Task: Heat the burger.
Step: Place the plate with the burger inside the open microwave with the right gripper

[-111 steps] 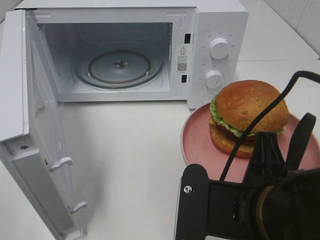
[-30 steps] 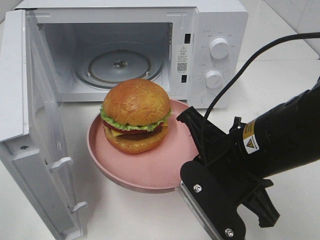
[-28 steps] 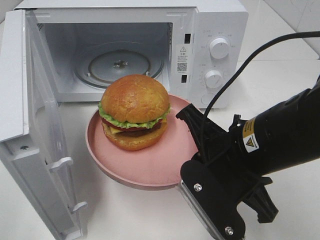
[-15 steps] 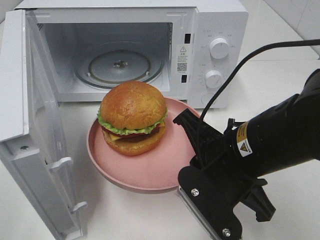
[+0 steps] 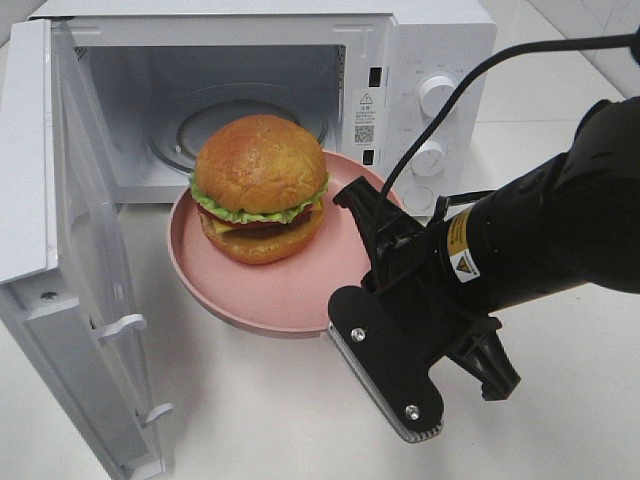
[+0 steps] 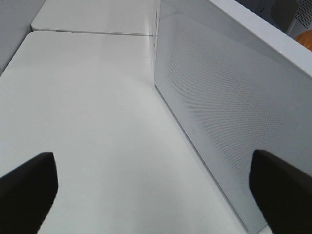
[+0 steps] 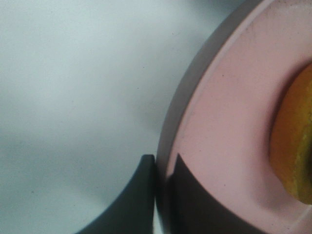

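Note:
The burger [image 5: 260, 186], a golden bun with lettuce, tomato and cheese, rides on a pink plate [image 5: 300, 290] held in the air just in front of the open microwave [image 5: 440, 40]. My right gripper [image 5: 357, 205] is shut on the plate's right rim; the right wrist view shows its dark fingers [image 7: 141, 195] pinching the pink plate rim [image 7: 168, 146], with the burger's bun [image 7: 292, 146] at the edge. In the left wrist view my left gripper [image 6: 151, 180] stands open, its fingertips [image 6: 27, 183] wide apart, beside the outer face of the open microwave door.
The microwave door [image 5: 60, 250] hangs open at the left, next to the plate's left rim. A glass turntable [image 5: 175, 140] lies inside the cavity. Two knobs [image 5: 440, 95] sit on the panel behind my right arm. White tabletop [image 5: 250, 400] spreads in front.
My right arm has carried the plate with the burger up and toward the microwave opening, from the right side of the table to just before the cavity. The left gripper stays open.

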You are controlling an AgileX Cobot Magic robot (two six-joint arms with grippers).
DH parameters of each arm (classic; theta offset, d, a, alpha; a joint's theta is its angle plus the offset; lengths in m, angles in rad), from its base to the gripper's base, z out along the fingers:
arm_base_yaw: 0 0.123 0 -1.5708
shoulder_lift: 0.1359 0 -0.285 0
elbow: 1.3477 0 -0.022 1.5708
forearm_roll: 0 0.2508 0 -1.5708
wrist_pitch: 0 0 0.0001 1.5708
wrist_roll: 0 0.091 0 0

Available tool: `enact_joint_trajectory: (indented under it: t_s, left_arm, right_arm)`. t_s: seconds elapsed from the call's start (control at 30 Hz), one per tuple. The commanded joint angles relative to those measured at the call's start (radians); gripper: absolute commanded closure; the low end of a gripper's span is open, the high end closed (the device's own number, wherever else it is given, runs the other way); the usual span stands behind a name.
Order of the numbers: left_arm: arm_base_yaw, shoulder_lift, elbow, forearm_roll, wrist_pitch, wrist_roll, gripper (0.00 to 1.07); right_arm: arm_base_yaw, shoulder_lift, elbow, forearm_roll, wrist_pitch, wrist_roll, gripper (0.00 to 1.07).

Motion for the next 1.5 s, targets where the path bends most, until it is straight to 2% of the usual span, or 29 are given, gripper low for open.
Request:
enact_joint_trajectory:
  t_s: [0.03, 0.43, 1.5]
  left_arm:
    - [-0.002, -0.02, 0.003, 0.001, -0.008, 0.001, 0.06]
    - [-0.002, -0.02, 0.003, 0.001, -0.008, 0.001, 0.06]
    - [-0.002, -0.02, 0.003, 0.001, -0.008, 0.001, 0.06]
  right_arm:
    - [-0.004, 0.008, -0.019, -0.013, -0.054, 0.015, 1.07]
    - [-0.004, 0.134, -0.139, -0.013, -0.054, 0.045, 1.07]
    - [-0.005, 0.337, -0.401, -0.021, 0.019, 0.121, 1.07]
